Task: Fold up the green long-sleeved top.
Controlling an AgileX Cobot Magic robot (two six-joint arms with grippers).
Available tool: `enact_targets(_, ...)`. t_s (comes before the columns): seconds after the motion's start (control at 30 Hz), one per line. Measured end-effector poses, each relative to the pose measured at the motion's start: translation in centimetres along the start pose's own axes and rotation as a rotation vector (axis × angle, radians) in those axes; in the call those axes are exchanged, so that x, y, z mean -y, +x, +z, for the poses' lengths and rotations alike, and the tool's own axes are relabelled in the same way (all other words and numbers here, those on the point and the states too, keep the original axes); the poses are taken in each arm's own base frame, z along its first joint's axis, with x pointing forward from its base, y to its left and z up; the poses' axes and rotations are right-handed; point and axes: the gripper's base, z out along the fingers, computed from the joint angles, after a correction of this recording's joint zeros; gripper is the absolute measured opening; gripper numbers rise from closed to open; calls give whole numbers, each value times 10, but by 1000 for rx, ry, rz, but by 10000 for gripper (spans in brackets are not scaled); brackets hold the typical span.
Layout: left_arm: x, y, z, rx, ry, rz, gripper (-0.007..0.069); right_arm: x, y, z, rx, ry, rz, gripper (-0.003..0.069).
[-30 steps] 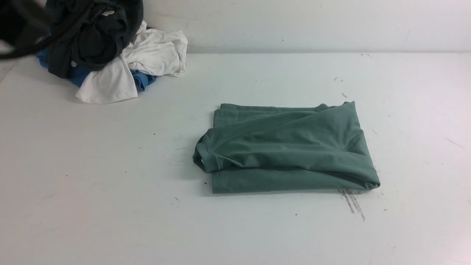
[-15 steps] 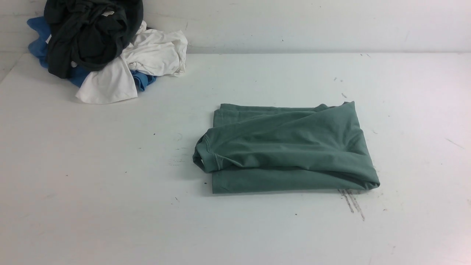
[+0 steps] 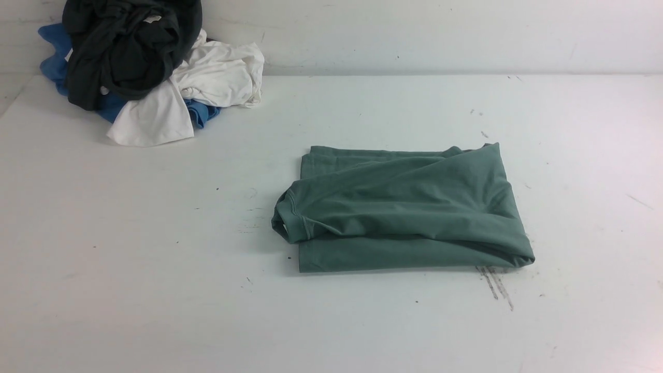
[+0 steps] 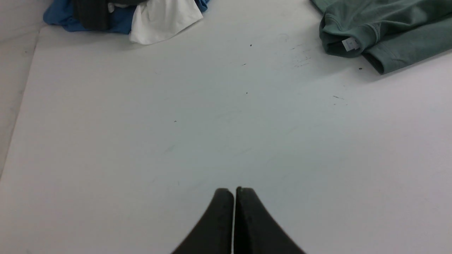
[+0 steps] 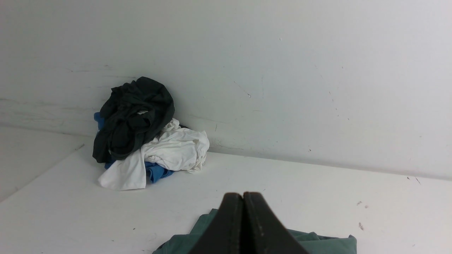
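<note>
**Green top folded, both claws clenched and clear**

The green top (image 3: 409,207) lies in a compact rectangle near the middle of the desk (image 3: 155,269), a little toward the robot's right. One collar end bulges out at its left edge, with the white neck tag (image 4: 350,43) showing in the left wrist view. Top layer is rumpled, not flat.

Left claw (image 4: 233,192) is clenched with nothing in it, over bare desk well apart from the top. Right claw (image 5: 243,197) is clenched too, empty, held high on the robot's side of the top.

Pile of clothes (image 3: 145,72), dark, white and blue, sits in the far left corner, well apart.

Fold looks done, I'd say. Risk: any low pass by the right claw could snag the loose upper layer and drag the fold open. The bulging collar may also spring the stack.
</note>
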Motion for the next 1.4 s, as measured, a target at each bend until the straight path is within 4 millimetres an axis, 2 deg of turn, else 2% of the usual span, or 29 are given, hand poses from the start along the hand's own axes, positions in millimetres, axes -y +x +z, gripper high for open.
enact_targets(0.63, 0, 0, 0, 1, 0, 2, -7, -6, 15, -1, -162, -67, 0, -14)
enact_targets(0.73, 0, 0, 0, 1, 0, 2, -7, -3, 16, -1, -168, -40, -40, -14)
enact_targets(0.83, 0, 0, 0, 1, 0, 2, -7, 3, 25, 0, -167, 10, -91, -14)
enact_targets(0.9, 0, 0, 0, 1, 0, 2, -7, 8, 37, -2, -148, 62, -119, -14)
enact_targets(0.97, 0, 0, 0, 1, 1, 2, -7, 14, 58, -8, -114, 126, -126, -14)
enact_targets(1.0, 0, 0, 0, 1, 1, 2, -7, 15, 60, -9, -100, 138, -138, -14)
enact_targets(1.03, 0, 0, 0, 1, 1, 2, -7, 19, 83, -16, -58, 188, -143, -14)
enact_targets(1.07, 0, 0, 0, 1, 1, 2, -7, 21, 96, -21, -25, 215, -153, -14)
enact_targets(1.1, 0, 0, 0, 1, 1, 2, -7, 22, 98, -22, -10, 226, -165, -14)
enact_targets(1.17, 0, 0, 0, 1, 1, 2, -7, 27, 135, -32, 55, 296, -135, -14)
enact_targets(1.2, 0, 0, 0, 1, 1, 2, -7, 28, 138, -33, 59, 301, -124, -14)
enact_targets(1.23, 0, 0, 0, 1, 1, 2, -7, 30, 157, -38, 81, 340, -83, -14)
enact_targets(1.4, 0, 0, 0, 1, 1, 2, -7, 40, 218, -43, 40, 471, -11, -14)
